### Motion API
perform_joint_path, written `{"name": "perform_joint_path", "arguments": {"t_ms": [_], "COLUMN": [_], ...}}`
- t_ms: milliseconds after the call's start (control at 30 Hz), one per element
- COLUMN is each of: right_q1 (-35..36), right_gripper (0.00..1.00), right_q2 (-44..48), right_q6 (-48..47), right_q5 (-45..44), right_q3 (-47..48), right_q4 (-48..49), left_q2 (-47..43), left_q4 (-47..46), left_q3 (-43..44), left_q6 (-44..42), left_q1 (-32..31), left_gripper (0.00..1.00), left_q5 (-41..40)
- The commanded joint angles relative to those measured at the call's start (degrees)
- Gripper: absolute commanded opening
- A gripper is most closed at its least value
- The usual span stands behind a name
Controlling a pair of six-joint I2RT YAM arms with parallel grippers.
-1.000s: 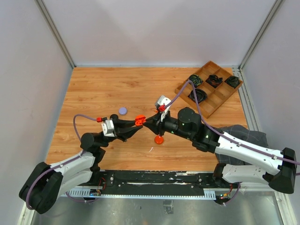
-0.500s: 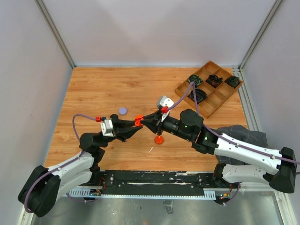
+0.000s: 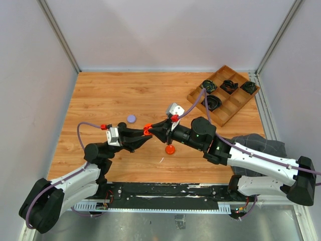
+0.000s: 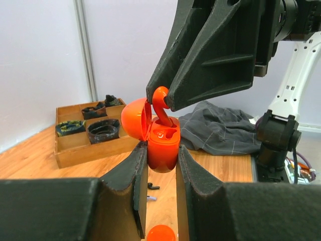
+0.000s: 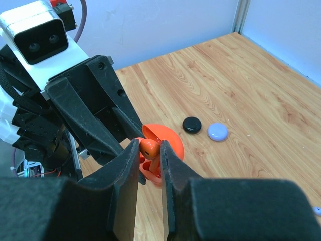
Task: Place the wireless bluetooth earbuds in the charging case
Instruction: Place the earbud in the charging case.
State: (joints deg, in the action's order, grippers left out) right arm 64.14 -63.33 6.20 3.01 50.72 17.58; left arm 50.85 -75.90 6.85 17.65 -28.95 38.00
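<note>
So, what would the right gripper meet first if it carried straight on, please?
Most likely the open charging case in the left gripper; the earbud held by the right gripper would touch first.

No writing, label, brand, number or sign can be read in any of the three views.
</note>
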Motion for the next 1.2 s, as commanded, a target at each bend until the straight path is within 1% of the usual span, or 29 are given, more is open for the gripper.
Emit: {"name": "perform_joint_path", "arguments": {"t_ms": [0,500,800,900,967,1067,1100,1167], "right_q1": [1.9,2.3,2.3,2.3,2.3,2.3,2.3,2.3], "right_gripper": [0.10,0.12,0.22,0.27,0.33,0.37,0.40,0.50], "right_q2": [0.0,0.2,0.9,1.0,1.1,1.8,2.1,3.1], "right_q6": [-0.2,0.7,-0.8,-1.2,-1.6,-2.2,-2.3,-2.5], "right_q5": [1.6,4.5,2.4,1.9,1.7,1.1,0.9,0.1], "right_q3": [-1.1,-4.0,-6.3,-6.5,-6.4,-6.1,-6.1,-6.4], "right_q4": [3.5,9.0,9.1,8.7,8.4,7.8,7.5,7.6], "left_q2": [-0.7,-0.8,-1.8,-1.6,-1.4,-1.1,-0.9,-0.7], "left_q4": [-3.3,-4.8,-4.9,-5.3,-5.3,-4.5,-4.0,-2.8], "left_q3": [1.4,1.4,1.4,1.4,1.3,1.2,1.3,1.3], "left_q6": [2.1,5.6,6.9,7.3,7.3,6.8,6.7,6.1], "left_q1": [0.5,0.5,0.5,0.5,0.5,0.5,0.5,0.5], "left_gripper": [0.00,0.00,0.00,0.00,0.00,0.00,0.00,0.00], "left_q5": [-1.8,-4.1,-4.9,-4.7,-4.5,-4.3,-4.1,-3.9]}}
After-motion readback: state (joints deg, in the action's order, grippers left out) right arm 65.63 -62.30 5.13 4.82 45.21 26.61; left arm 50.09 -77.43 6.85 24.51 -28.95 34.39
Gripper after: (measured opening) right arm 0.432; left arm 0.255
